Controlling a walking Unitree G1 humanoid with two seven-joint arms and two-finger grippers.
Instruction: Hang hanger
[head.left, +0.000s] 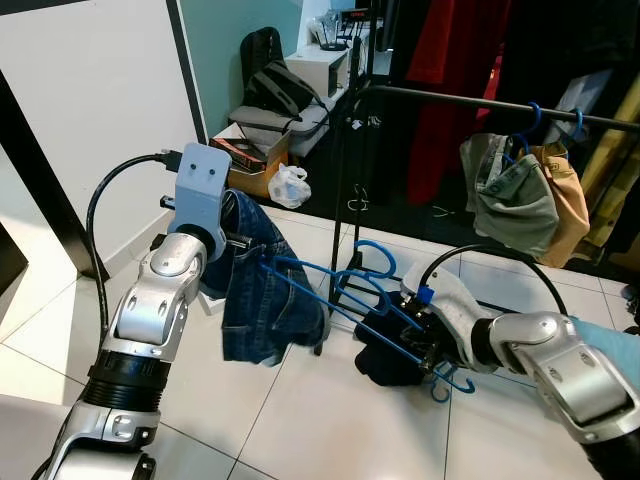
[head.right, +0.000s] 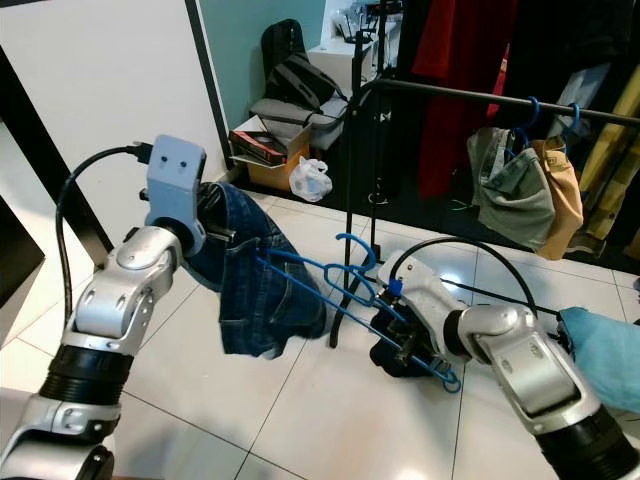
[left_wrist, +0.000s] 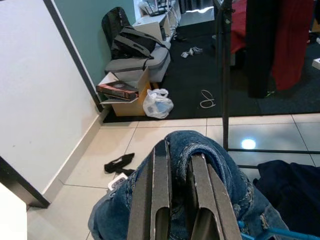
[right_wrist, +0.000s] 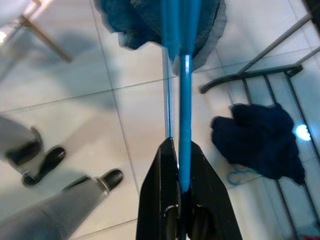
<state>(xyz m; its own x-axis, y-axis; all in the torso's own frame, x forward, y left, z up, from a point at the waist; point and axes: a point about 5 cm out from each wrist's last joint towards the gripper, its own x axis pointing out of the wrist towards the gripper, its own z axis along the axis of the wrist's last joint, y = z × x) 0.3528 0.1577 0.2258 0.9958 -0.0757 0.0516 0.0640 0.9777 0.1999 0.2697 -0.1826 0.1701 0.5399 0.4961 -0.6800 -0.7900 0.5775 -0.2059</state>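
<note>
Left eye view | blue hanger (head.left: 340, 295) is held low between both arms, jeans (head.left: 262, 285) hanging beside it | right gripper (right_wrist: 176, 165) is clenched on hanger | left gripper (left_wrist: 175, 170) pinches jeans | hook should be lifted level to rail (head.left: 500, 105).

Bright even light; lamp glare on glossy floor tiles (left_wrist: 248, 144); right wrist view blurred.
</note>
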